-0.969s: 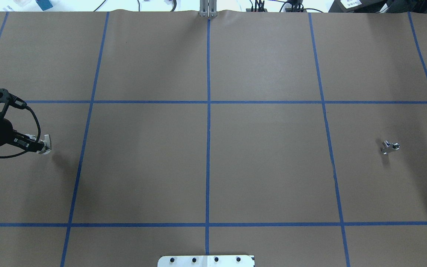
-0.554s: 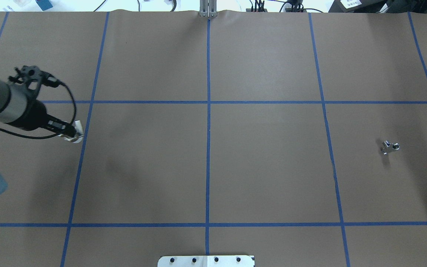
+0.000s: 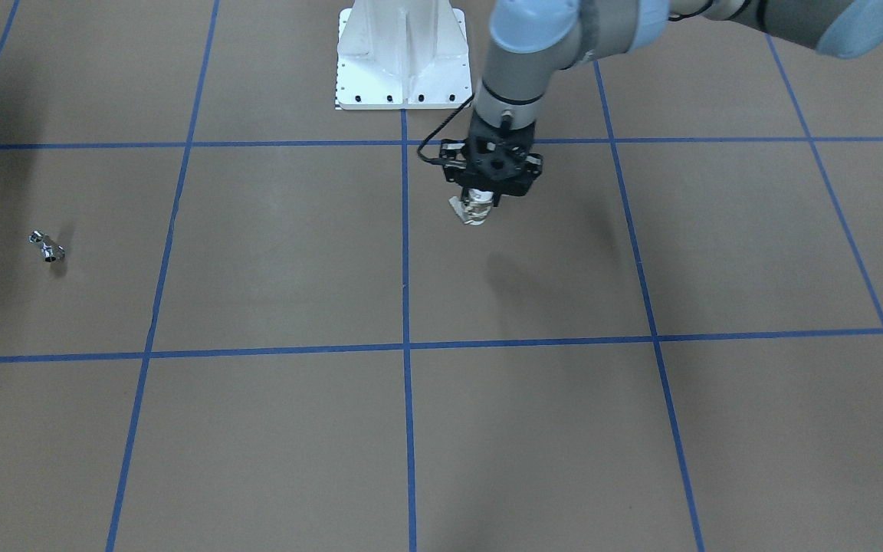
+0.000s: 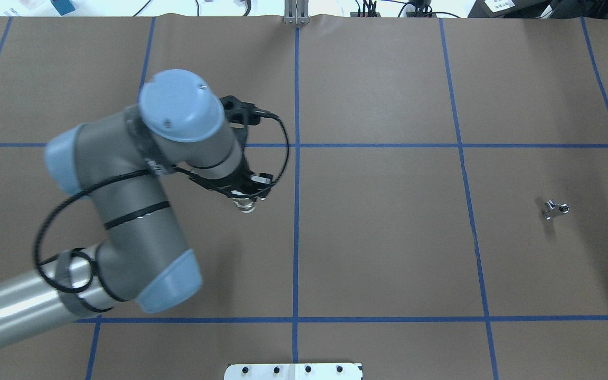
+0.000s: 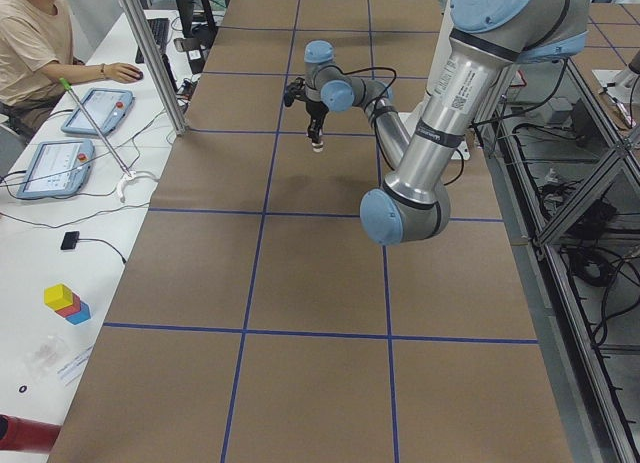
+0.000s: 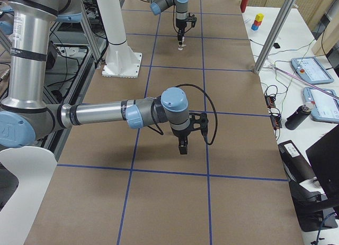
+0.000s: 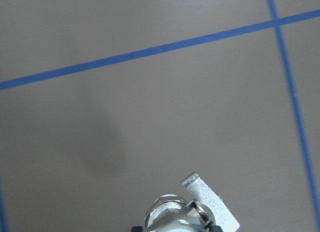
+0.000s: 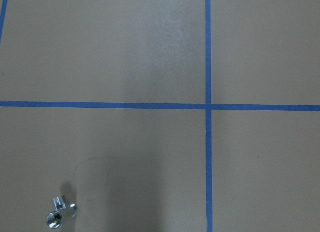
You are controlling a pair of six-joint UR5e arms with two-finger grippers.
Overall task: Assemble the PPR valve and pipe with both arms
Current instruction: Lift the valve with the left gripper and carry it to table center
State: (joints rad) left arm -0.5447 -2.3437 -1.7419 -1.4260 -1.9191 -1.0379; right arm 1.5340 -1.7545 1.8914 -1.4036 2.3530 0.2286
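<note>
My left gripper [image 4: 246, 202] is shut on the white PPR valve [image 3: 475, 211] and holds it above the table, just left of the centre tape line. The valve's end and white lever show at the bottom of the left wrist view [image 7: 192, 209]. The pipe, a small chrome fitting [image 4: 554, 209], lies alone on the paper at the far right. It also shows in the front view [image 3: 47, 246] and low in the right wrist view [image 8: 59, 214]. My right gripper [image 6: 183, 147] shows only in the exterior right view, hovering over the table. I cannot tell whether it is open or shut.
The table is covered in brown paper with a blue tape grid. The white pedestal base [image 3: 402, 54] stands at the robot's edge. An operator [image 5: 30, 38] sits at a side table with tablets, beyond the far edge.
My left arm has swung from the table's far left edge toward the centre, carrying the valve. The pipe has not moved.
</note>
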